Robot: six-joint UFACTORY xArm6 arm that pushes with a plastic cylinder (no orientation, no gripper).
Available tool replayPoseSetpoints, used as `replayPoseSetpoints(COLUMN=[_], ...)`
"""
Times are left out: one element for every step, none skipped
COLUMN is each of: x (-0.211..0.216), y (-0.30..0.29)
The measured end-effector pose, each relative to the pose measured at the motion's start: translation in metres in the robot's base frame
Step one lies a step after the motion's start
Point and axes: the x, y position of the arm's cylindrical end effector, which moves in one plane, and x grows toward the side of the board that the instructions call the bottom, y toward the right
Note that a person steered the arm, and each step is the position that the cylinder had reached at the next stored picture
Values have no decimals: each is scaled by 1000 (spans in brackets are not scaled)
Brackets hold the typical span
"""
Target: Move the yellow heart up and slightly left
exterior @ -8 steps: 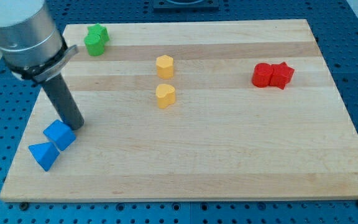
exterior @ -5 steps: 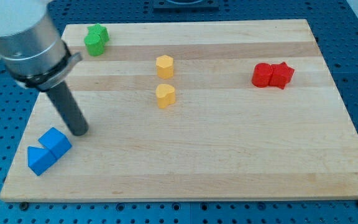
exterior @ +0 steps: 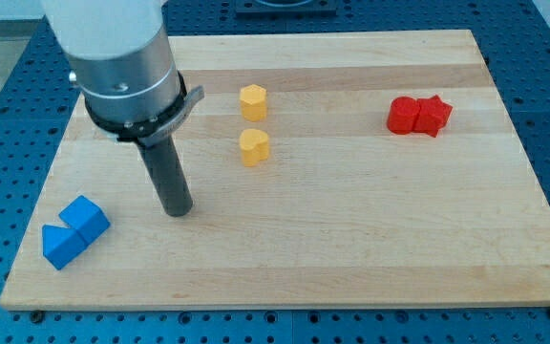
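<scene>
The yellow heart (exterior: pixel 253 147) lies near the middle of the wooden board (exterior: pixel 351 239), just below a yellow hexagon block (exterior: pixel 253 100). My tip (exterior: pixel 177 209) rests on the board to the lower left of the heart, well apart from it and touching no block. The arm's grey body covers the board's upper left.
Two blue blocks, a cube (exterior: pixel 86 219) and a triangular one (exterior: pixel 58 246), touch each other at the lower left. Two red blocks (exterior: pixel 418 116) sit together at the upper right. The green blocks seen earlier are hidden behind the arm.
My tip has moved right, away from the blue blocks and toward the yellow heart. The blue blocks were pushed a little down-left earlier and now rest still. The arm now hides the green blocks.
</scene>
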Motion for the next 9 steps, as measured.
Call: replayPoseSetpoints(x=[1, 1, -1, -8, -8, -3, 1, 0, -26], y=[0, 0, 30, 54, 54, 78, 109, 109, 108])
